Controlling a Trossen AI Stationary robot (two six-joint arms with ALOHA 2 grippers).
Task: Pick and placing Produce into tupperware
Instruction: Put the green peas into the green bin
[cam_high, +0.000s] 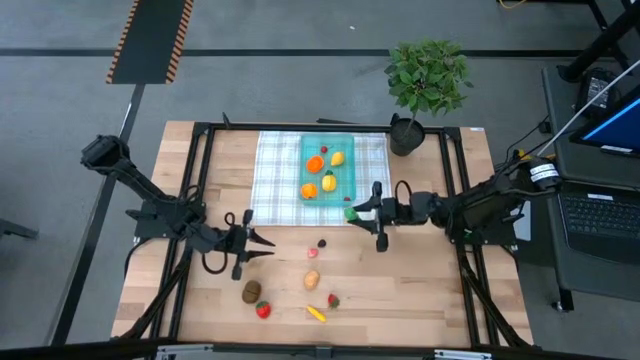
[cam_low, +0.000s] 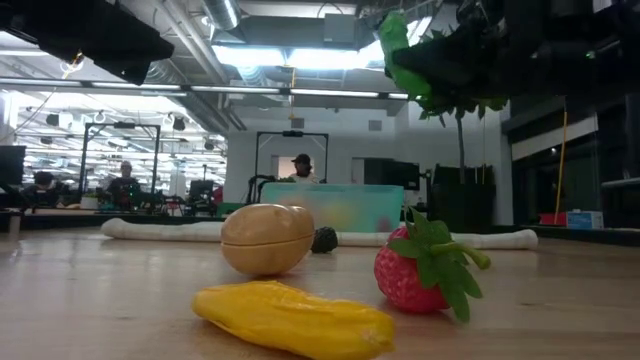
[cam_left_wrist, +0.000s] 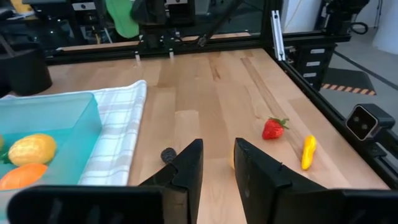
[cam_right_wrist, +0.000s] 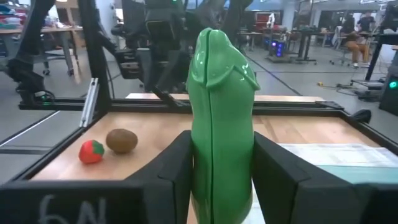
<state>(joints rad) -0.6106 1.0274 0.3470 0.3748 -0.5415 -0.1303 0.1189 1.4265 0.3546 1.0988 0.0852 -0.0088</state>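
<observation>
Teal plastic marks the tupperware (cam_high: 327, 166), which lies on the checked cloth (cam_high: 275, 175) at the far middle of the table (cam_high: 420, 290) and already holds about five pieces: oranges, lemons and something small and red. The right end effector (cam_high: 352, 212) hovers just beside the container's near right corner, clamped on the green cucumber (cam_right_wrist: 221, 118), so by my reading that piece is about to go in. The left end effector (cam_high: 268, 243) hangs over bare wood with its fingers a little apart and nothing between them. Left on the table are a blackberry (cam_high: 322, 241), a small red piece (cam_high: 312, 254), the potato (cam_high: 312, 280), a kiwi (cam_high: 251, 291), two strawberries (cam_high: 263, 310) and a yellow piece (cam_high: 316, 314). Roughly half remains.
</observation>
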